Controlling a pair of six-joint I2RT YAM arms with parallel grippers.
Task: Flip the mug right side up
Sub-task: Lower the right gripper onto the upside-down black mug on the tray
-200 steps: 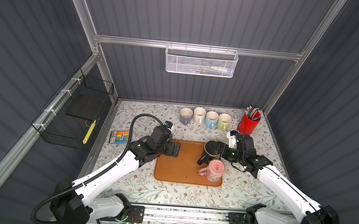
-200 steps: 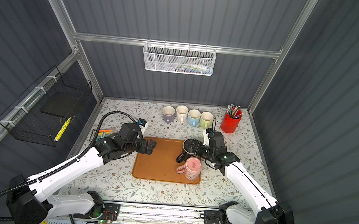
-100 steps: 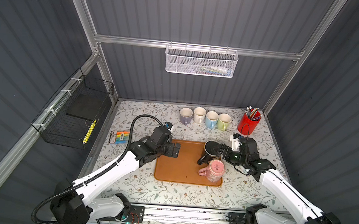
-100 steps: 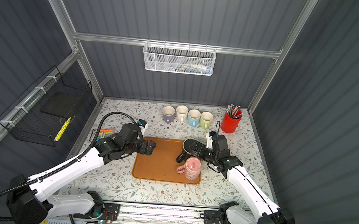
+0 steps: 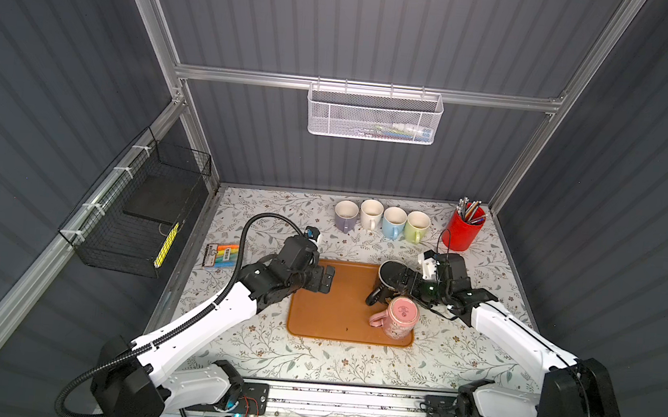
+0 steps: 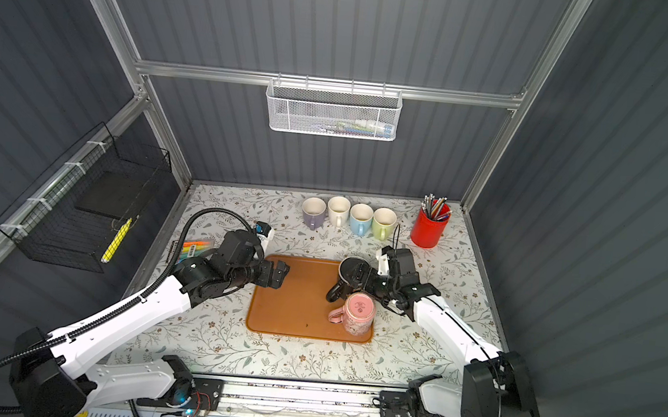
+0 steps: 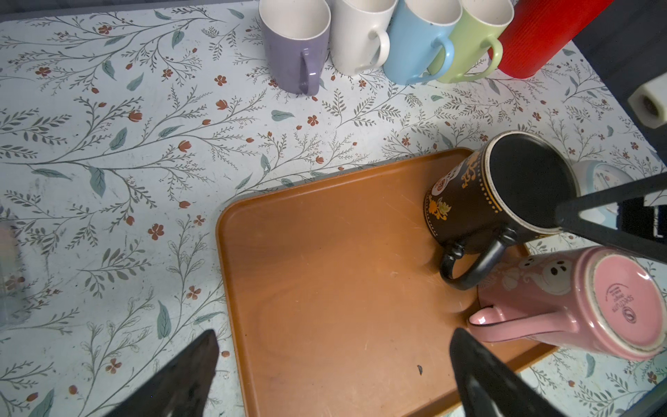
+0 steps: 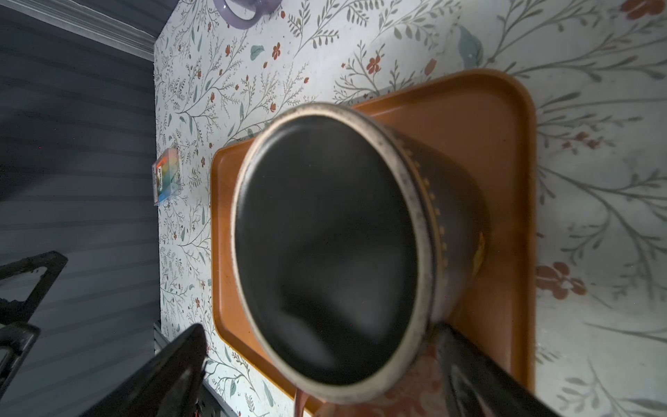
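A floral-patterned worktop (image 5: 268, 353) carries an orange-brown tray (image 5: 330, 313) near its middle. Along the back edge four mugs stand upright in a close row: purple mug (image 5: 345, 215), white mug (image 5: 371, 213), blue mug (image 5: 393, 221) and green mug (image 5: 417, 226). Just beside them a red cup (image 5: 462, 230) holds pens (image 5: 470, 209). A pack of coloured markers (image 5: 222, 256) lies flat near the left edge. A white mesh basket (image 5: 374, 115) hangs on the back rail and a black wire basket (image 5: 135, 215) on the left wall.

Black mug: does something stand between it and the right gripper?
Nothing visible does. The right gripper is open with its jaws either side of the black mug; the pink mug sits close by its handle.
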